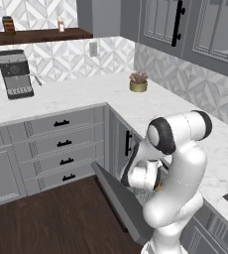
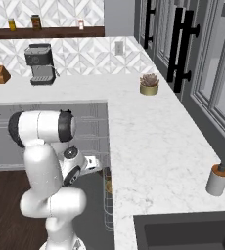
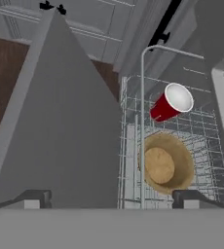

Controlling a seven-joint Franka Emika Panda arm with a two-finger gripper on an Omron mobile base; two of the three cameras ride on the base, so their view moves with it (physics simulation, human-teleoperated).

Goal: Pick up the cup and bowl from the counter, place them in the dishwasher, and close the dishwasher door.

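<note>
Sitting in the rack [image 3: 201, 131], the cup [image 3: 171, 102] and bowl [image 3: 166, 164] show fully; gripper [image 3: 111, 198] jaws spread, tips cut off.

I see the dishwasher's wire rack [image 3: 201, 146] carrying the red cup [image 3: 171, 102] standing upright and the tan bowl [image 3: 166, 164] just beside it. On the marble tabletop [image 2: 153, 136] stand a potted plant [image 2: 149, 84], a coffee machine [image 2: 40, 64] and a soap dispenser [image 2: 216, 178].

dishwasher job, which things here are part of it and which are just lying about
Part of the job:
cup
bowl
dishwasher rack
dishwasher door
counter
gripper

Just lying about:
potted plant
coffee machine
soap dispenser
sink
</note>
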